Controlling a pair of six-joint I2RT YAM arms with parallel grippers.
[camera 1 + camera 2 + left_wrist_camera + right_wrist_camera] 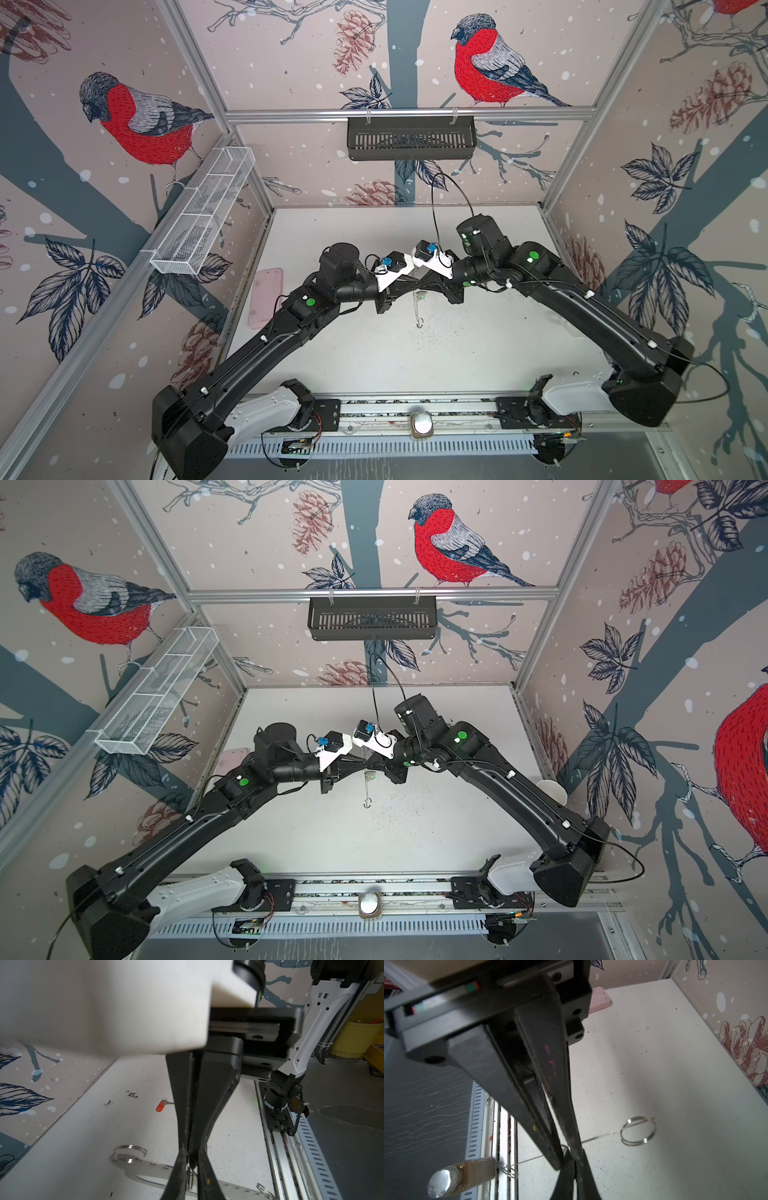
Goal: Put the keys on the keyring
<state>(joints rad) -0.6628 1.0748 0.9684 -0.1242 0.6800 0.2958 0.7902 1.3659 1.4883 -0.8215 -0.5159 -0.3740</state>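
Broadly, the job looks partway through, with neither key shown to be on the ring yet. The white speckled worktop [457, 357] carries little. A pink rounded rectangular case [266, 299] lies at its left edge, apart from the work. Above the middle the two black arms meet tip to tip. Between them the flat grey keyring plate [145, 1168], with an oval cutout and a row of small edge holes, is held up off the worktop. In the right wrist view it shows only as a thin edge. The right gripper [568, 1157] is clenched, its tips closed just where that edge passes, so I judge that it carries the plate. The left gripper [190, 1147] meets it from the opposite side with its fingers drawn together to a narrow slit; what it pinches, if anything, I cannot tell. The red-tagged silver key [160, 1106], small, with an oblong red-orange plastic tag, lies alone on the worktop, well apart from the plate, so that one remains to be done. A sliver of bright green tag [564, 1148], belonging to the other key, shows right at the right gripper's tips, beside the plate's edge. Whether that key is threaded on is hidden by the fingers. Two small metal split rings [636, 1143] hang at the plate's ends, and both look bare of keys.
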